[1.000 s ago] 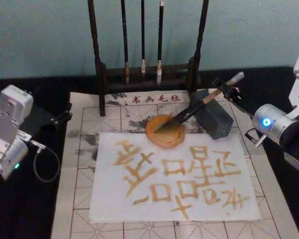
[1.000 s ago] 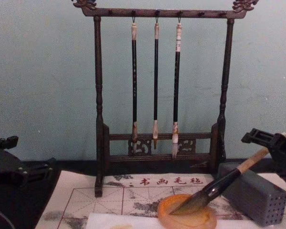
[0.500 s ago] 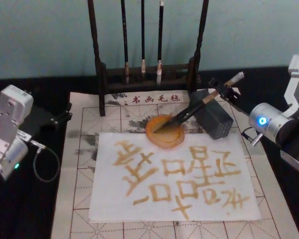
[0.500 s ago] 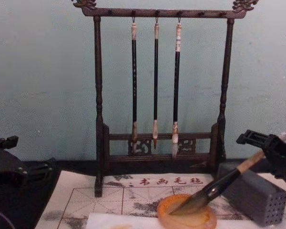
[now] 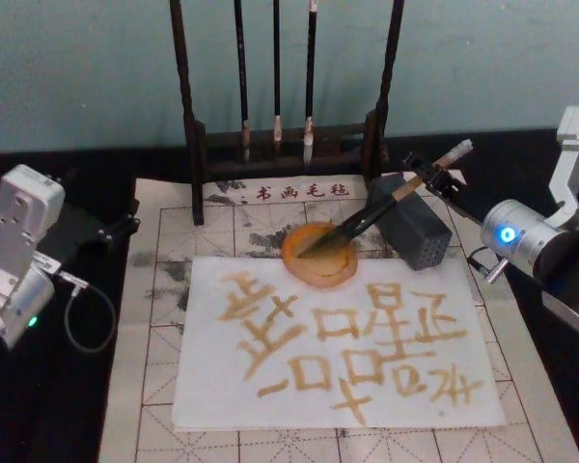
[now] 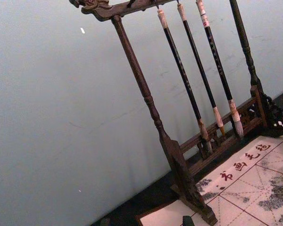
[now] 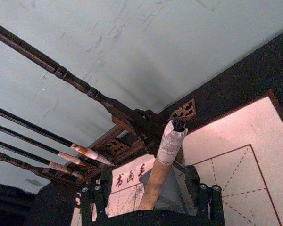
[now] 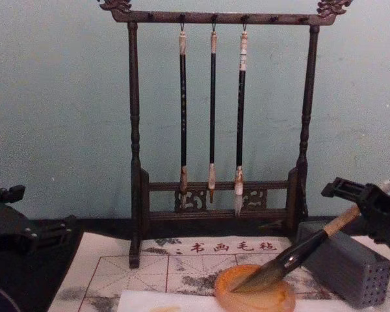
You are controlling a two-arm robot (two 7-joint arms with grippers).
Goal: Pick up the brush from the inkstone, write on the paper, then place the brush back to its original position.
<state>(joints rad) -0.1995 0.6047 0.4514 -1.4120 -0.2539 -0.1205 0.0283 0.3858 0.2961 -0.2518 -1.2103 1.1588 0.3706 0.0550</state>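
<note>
Writing is still to come, though the paper (image 5: 203,386) is already full of amber characters, and the brush (image 5: 367,217) lies with its bristles in the inkstone (image 5: 328,268) near the mat's (image 5: 164,318) back edge. It slants, handle rising over the grey block (image 5: 420,236) toward the back right corner. The right gripper (image 5: 432,178) straddles the handle, fingers spread, so I'd say it's about to close and pick up the brush. The left gripper (image 5: 116,229) sits parked off the mat's left edge.

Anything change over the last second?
The right gripper edged slightly to the robot's left, open, with a finger on either side of the brush handle; nothing was gripped or released. The brush, bristles in the inkstone, the paper and the left gripper stayed put.
</note>
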